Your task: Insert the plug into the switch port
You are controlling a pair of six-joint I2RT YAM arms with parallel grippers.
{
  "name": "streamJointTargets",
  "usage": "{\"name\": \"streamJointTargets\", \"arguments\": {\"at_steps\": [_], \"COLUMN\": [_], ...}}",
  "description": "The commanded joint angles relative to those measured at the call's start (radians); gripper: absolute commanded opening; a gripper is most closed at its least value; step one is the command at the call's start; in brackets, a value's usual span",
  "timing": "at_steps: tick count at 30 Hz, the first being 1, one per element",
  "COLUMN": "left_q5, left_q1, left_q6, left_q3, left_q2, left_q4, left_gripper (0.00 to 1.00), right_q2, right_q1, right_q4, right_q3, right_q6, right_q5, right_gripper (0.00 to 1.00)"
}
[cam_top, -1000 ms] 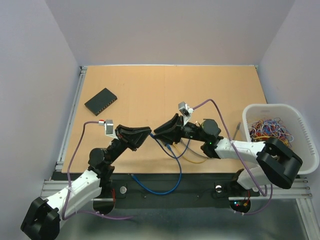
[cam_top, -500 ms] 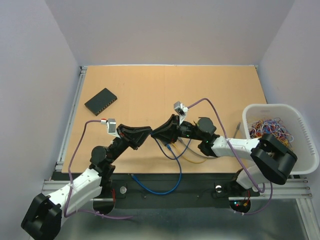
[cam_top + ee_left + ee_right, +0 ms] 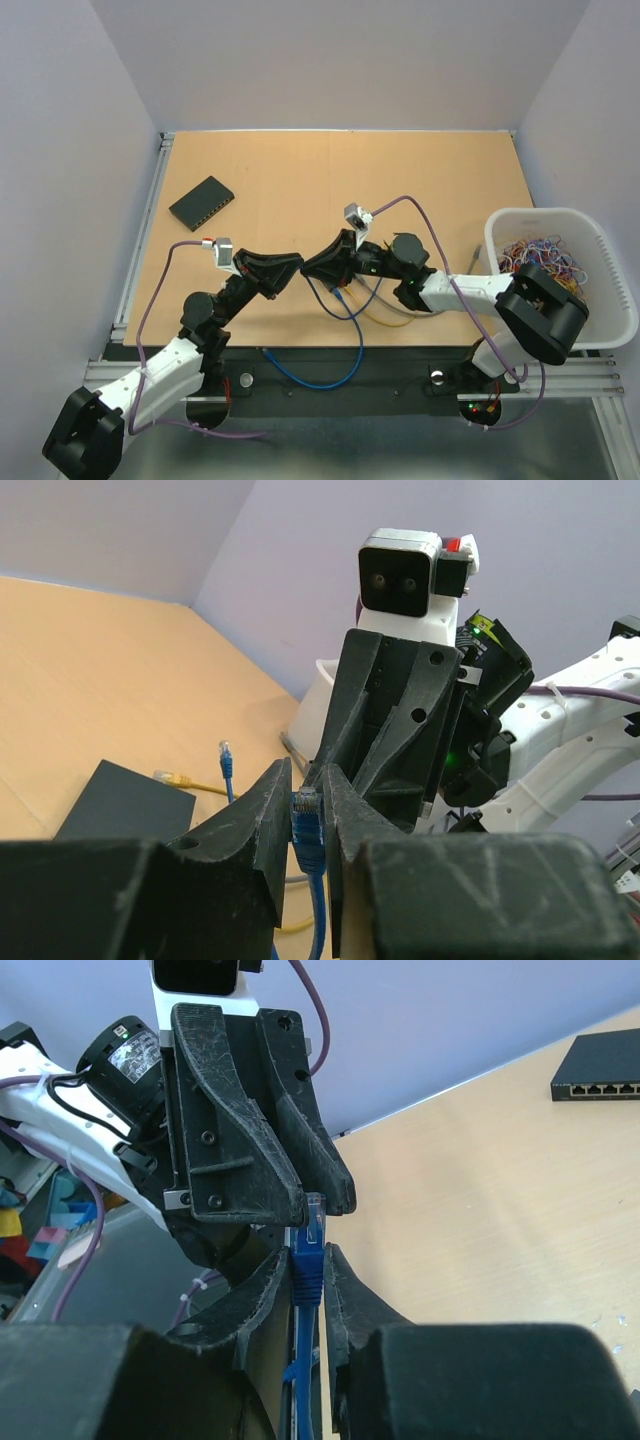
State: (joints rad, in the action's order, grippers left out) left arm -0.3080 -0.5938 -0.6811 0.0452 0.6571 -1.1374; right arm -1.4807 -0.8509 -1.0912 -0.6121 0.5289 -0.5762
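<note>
My left gripper (image 3: 305,777) is pinched narrow on the plug (image 3: 306,825). My right gripper (image 3: 308,1257), nose to nose with it, sits narrow on the blue boot of the same plug. I judge this a mid-air hand-over above the table (image 3: 400,180), giving one hand a cleaner hold for insertion. The plug stands near upright, clear tip up and long axis vertical, with its cable (image 3: 345,375) hanging below. The switch (image 3: 201,203) lies well apart, far left, so the tip points away from its ports.
</note>
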Motion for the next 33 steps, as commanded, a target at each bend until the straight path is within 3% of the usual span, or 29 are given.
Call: {"name": "streamJointTargets", "arguments": {"at_steps": [1, 7, 13, 17, 20, 27, 33], "left_q5": [-0.026, -0.019, -0.014, -0.002, 0.012, 0.029, 0.060], "left_q1": [-0.004, -0.003, 0.000, 0.003, 0.005, 0.012, 0.017], "left_q6": [0.002, 0.002, 0.011, 0.023, 0.034, 0.051, 0.060], "left_q3": [-0.062, -0.061, -0.050, -0.048, -0.025, -0.015, 0.013], "left_q2": [-0.019, -0.019, -0.030, -0.060, -0.093, -0.109, -0.051], "left_q4": [-0.079, -0.053, -0.013, 0.050, 0.096, 0.136, 0.156], "left_gripper": [0.00, 0.02, 0.40, 0.49, 0.51, 0.51, 0.50], "right_q2": [-0.012, -0.001, 0.023, 0.101, 0.195, 0.387, 0.528], "right_q1": [-0.004, -0.004, -0.004, 0.001, 0.006, 0.007, 0.007], "right_q4": [-0.021, -0.058, -0.058, -0.024, 0.097, 0.580, 0.910], "right_q3": [-0.031, -0.005, 0.037, 0.083, 0.100, 0.078, 0.022], "right_q6": [0.000, 0.013, 0.003, -0.024, -0.085, -0.273, -0.357], "right_q5": [-0.020, -0.022, 0.019, 0.048, 0.094, 0.315, 0.661], "right_gripper": [0.14, 0.00, 0.00, 0.00, 0.00, 0.00, 0.00]}}
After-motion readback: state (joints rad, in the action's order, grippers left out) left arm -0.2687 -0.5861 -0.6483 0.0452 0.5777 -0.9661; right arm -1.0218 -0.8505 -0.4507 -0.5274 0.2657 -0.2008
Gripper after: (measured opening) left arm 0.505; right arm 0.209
